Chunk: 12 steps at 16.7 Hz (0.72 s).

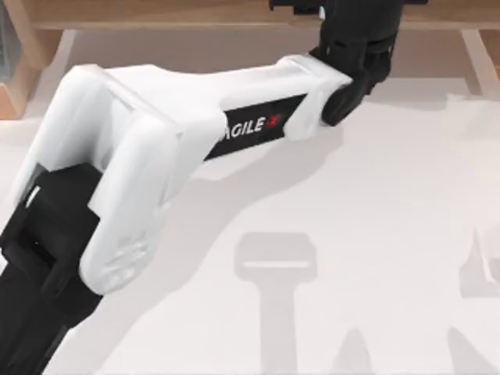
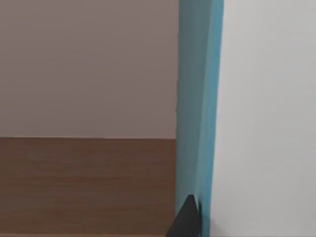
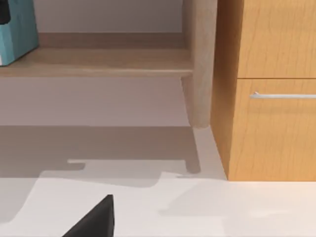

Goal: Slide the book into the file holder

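Observation:
The light-blue book [image 2: 197,108] stands on edge just ahead of my left wrist camera, with one dark finger [image 2: 186,219] pressed against it. In the right wrist view the book [image 3: 15,29] hangs over the long wooden shelf board [image 3: 98,61], and the black left gripper [image 3: 4,10] is shut on its upper part. From above, my left arm [image 1: 258,117] stretches across the table, its black wrist [image 1: 359,39] reaching the back edge. A tan slanted wooden wall at the far back left looks like the file holder [image 1: 19,90]. One dark finger [image 3: 94,219] of my right gripper hovers low over the table.
The wooden shelf [image 1: 195,14] runs along the back of the white table [image 1: 375,203]. The right wrist view has an orange drawer cabinet [image 3: 266,133] with a metal handle [image 3: 281,95] and a flat upright wooden board [image 3: 200,59] beside it.

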Tool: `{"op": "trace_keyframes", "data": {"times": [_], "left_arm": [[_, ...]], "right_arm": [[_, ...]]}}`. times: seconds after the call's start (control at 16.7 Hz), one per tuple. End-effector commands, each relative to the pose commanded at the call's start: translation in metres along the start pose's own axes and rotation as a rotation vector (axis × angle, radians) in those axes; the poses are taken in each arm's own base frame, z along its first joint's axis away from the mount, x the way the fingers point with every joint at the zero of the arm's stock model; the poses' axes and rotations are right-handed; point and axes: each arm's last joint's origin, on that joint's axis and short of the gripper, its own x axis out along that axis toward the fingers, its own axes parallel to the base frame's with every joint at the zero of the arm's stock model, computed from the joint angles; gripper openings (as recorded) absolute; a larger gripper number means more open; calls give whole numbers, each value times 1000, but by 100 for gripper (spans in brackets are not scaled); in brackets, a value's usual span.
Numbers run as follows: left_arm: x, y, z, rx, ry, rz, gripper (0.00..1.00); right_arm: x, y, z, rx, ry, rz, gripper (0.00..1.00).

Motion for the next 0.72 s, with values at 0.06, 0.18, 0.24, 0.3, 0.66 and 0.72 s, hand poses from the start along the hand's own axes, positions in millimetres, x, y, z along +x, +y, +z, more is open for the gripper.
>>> {"op": "trace_keyframes", "data": {"times": [0.06,0.18,0.24,0.3,0.66,0.72], "left_arm": [[0,0,0,0,0,0,0],[-2,-2,2,-1,-2,-4,0],[-2,-2,6,0,-1,-4,0],[-1,-2,10,1,-1,-4,0],[-1,-2,13,5,3,-3,0],[-2,-2,14,6,2,-2,0]], "right_arm": [[0,0,0,0,0,0,100],[0,0,0,0,0,0,100],[0,0,0,0,0,0,100],[0,0,0,0,0,0,100],[0,0,0,0,0,0,100],[0,0,0,0,0,0,100]]}}
